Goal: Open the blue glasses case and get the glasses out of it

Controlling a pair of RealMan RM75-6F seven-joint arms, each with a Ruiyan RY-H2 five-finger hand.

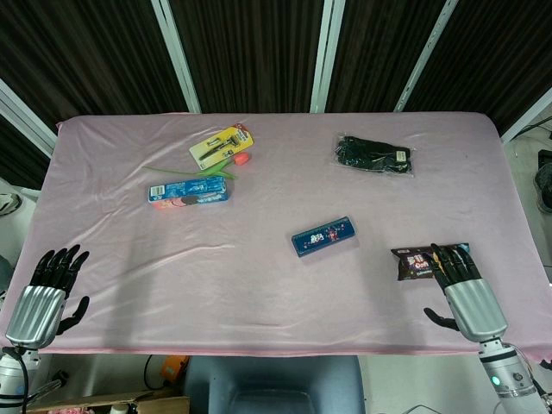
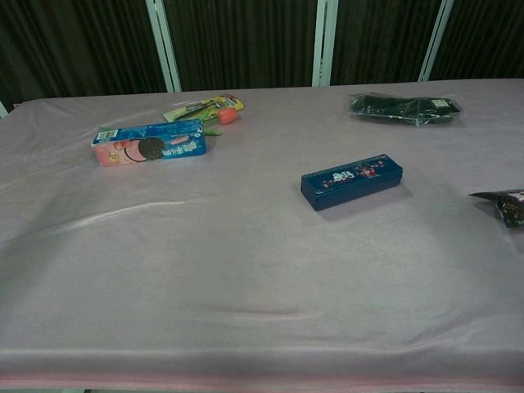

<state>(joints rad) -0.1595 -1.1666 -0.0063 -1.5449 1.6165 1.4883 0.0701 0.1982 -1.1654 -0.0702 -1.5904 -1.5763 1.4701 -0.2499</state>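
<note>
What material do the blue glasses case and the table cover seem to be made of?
Blue glasses case: probably a hard shell, plastic or covered board, with a printed, slightly glossy top; its edges are straight. Table cover: pink cloth, matte, judging by its soft wrinkles.

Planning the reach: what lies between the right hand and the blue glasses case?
The dark snack packet's left end and bare pink tablecloth separate the right hand from the blue glasses case, as the head view shows. The dark snack packet under its fingers lies partly on that line.

Dark snack packet point(image 2: 503, 205) cropped at chest view's right edge; tiny print on blue glasses case point(image 2: 352, 182) unreadable.
</note>
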